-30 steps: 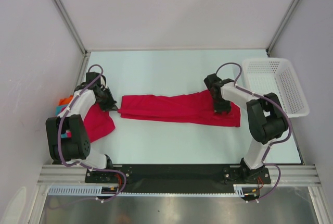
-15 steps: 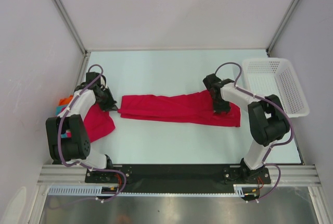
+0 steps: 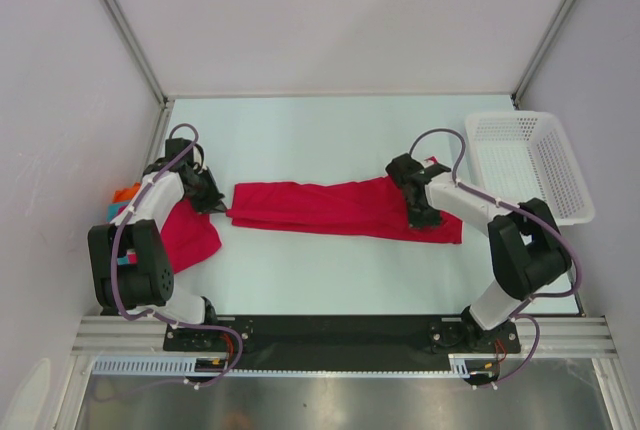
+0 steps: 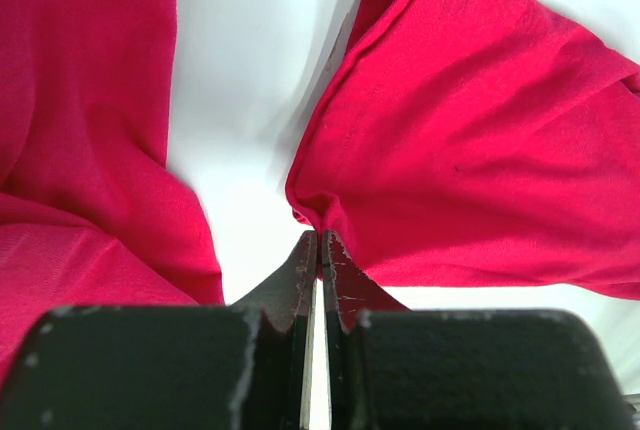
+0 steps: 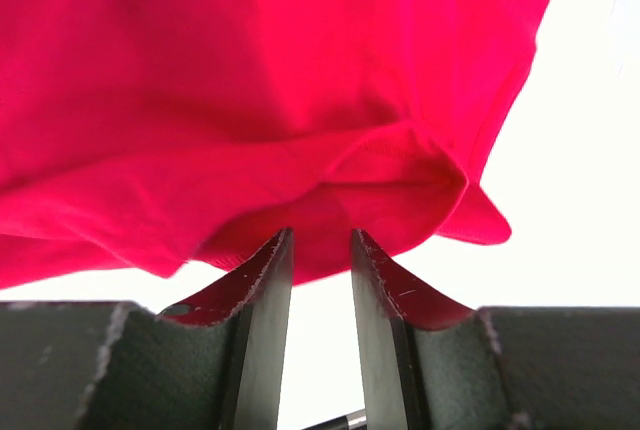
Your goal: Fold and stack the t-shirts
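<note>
The left gripper [image 4: 318, 242] is clamped tight on a corner of the long, folded red shirt [image 3: 330, 208], at its left end. The right gripper [image 5: 320, 240] has its jaws apart over the shirt's right end. A bunched fold of cloth sits at the tips, but as far as I can tell it is not pinched. The shirt lies stretched across the middle of the table [image 3: 320, 140], between the two arms. A second red shirt [image 3: 192, 237] lies under the left arm, just beside the held corner, and small orange and teal clothes [image 3: 124, 193] sit at the table's left edge.

The likeliest trouble is on the right. If those jaws close on only the top layer of the fold, the layers would probably part on lifting and the fold would come undone. With one end held and the other loose, any pull from the left would drag the shirt into a twist. The left grip has only a small bite of cloth, so a hard tug could slip it free. A sweep to the left could also rumple the second shirt.

One container is in view — the white mesh basket [image 3: 530, 165] at the far right, beside the right arm. Nothing shows inside it.
</note>
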### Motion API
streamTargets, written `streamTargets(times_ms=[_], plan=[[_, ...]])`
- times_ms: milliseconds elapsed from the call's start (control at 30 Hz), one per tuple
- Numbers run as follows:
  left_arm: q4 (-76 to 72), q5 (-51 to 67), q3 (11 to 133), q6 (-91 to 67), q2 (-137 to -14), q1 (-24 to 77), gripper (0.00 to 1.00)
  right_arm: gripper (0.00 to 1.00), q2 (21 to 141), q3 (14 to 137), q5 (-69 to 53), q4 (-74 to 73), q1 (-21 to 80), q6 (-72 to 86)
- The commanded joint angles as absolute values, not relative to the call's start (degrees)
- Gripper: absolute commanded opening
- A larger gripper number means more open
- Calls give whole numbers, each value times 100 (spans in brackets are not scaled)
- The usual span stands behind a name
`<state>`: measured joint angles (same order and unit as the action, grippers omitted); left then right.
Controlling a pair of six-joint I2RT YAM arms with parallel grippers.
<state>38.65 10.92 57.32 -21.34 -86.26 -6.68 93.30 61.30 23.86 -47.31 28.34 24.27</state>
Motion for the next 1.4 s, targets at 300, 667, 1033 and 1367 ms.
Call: streamTargets(times_ms=[300, 667, 1033, 1367], plan=[[3823, 1151, 5704, -1986, -8447, -721, 6, 34, 9070, 5879, 2434, -4842, 2997, 2751], [3929, 1099, 5669, -1951, -8227, -729, 6, 34, 9369, 7267, 2935, -5142, 2848, 2330], [4025, 1055, 5678, -1925, -8086, -747, 6, 32, 10599, 7832, 2734, -4720, 2478, 1978], [4017, 1072, 5678, -1925, -8139, -756, 6, 31, 10187, 7129, 2637, -4605, 2637, 2153]])
